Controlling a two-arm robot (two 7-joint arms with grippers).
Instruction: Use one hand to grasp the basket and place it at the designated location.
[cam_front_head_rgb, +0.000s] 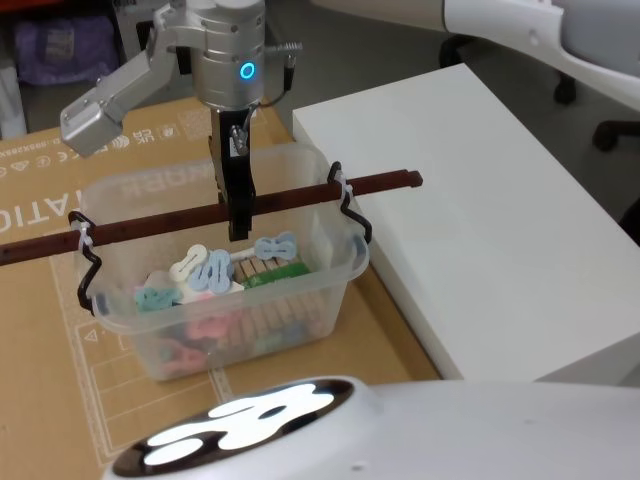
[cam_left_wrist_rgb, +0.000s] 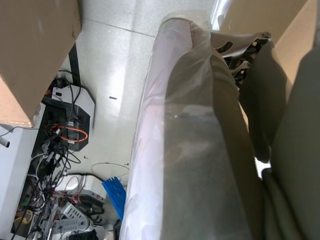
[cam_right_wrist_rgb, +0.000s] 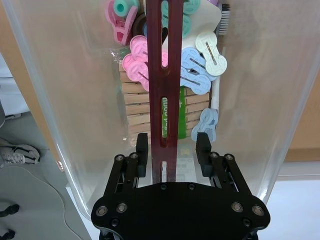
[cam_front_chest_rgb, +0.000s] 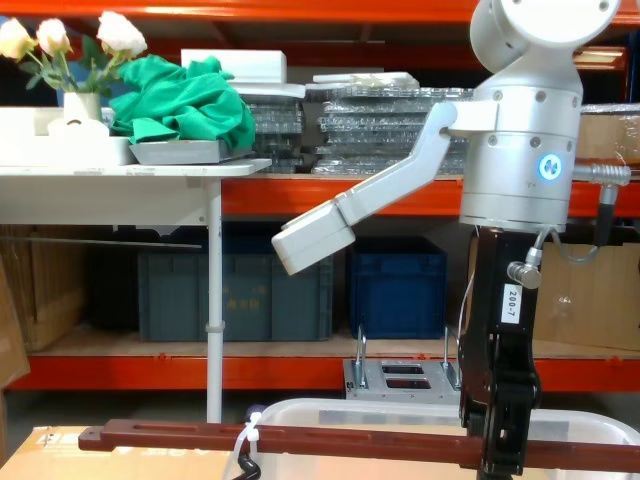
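The basket is a translucent tub standing on brown cardboard, seen low in the chest view as a rim. A long dark red-brown handle lies across its top, tied on with white zip ties. My right gripper hangs straight down over the middle of the handle. In the right wrist view the gripper is open, one finger on each side of the handle, with a small gap on both sides. In the chest view the right gripper meets the handle.
Coloured and wooden clothes pegs fill the basket's bottom. A white table stands close to its right side. Cardboard spreads left and behind. Dark blue crates sit on shelving far back. The left wrist view looks at floor and cables.
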